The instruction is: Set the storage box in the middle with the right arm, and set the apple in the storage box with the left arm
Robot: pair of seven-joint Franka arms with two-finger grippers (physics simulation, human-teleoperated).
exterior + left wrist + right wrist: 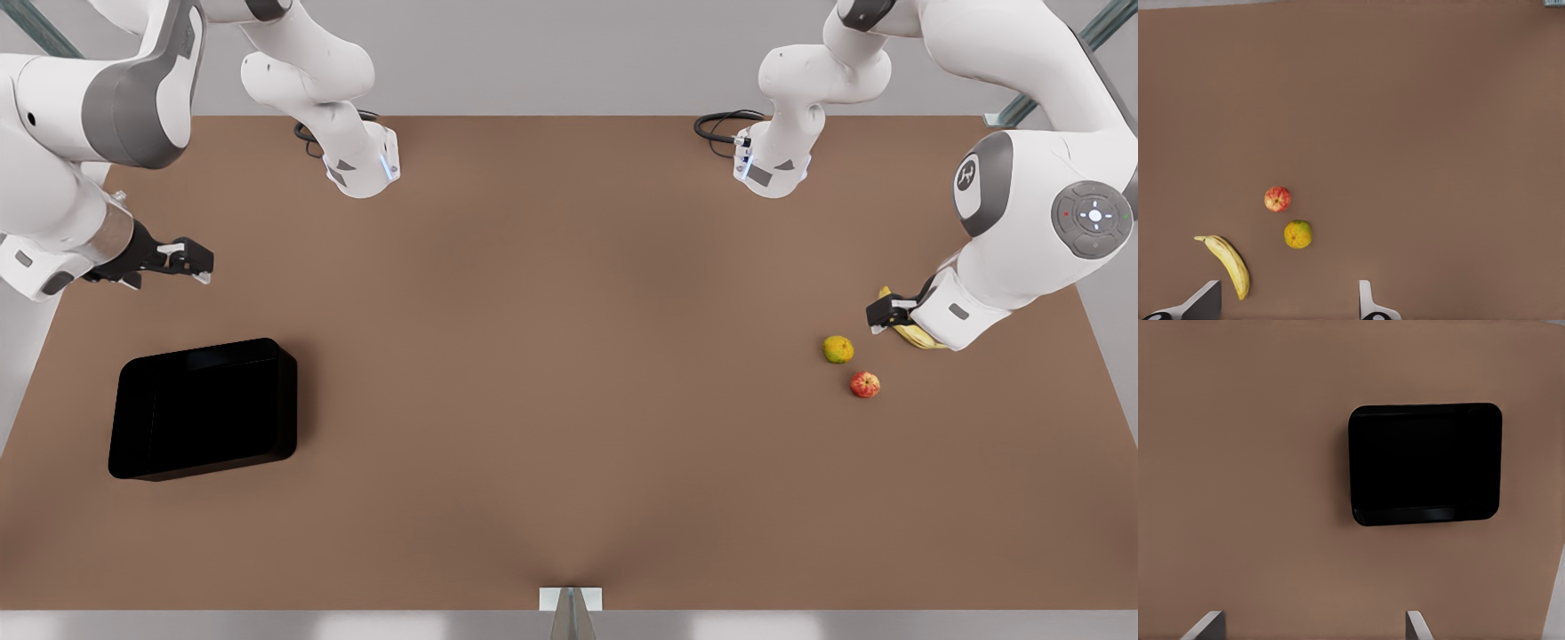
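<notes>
The brown table (pixel 569 356) spans the scene, with two white arms reaching over it from the far edge. The storage box (pixel 203 409) is the biggest loose thing on it: a glossy black shallow bin with rounded corners, lying flat and empty near the front view's left, well apart from the fruit. Its inside reads as one dark sheet with a faint sheen along one wall (the right wrist view shows that lighter strip clearly).

The right gripper (pixel 182 260) hangs above the table just beyond the box, apart from it, fingers spread wide with nothing between them. The left gripper (pixel 882 313) hovers at the front view's right, over the banana (pixel 916 335), its fingers likewise spread and empty.

The banana is pale yellow and curved, partly hidden beneath that gripper. Near it lies a yellow-green round fruit (pixel 837 349), and just beside that the apple (pixel 864 384): small, round, red with yellowish patches, resting on the table, touching neither neighbour.
</notes>
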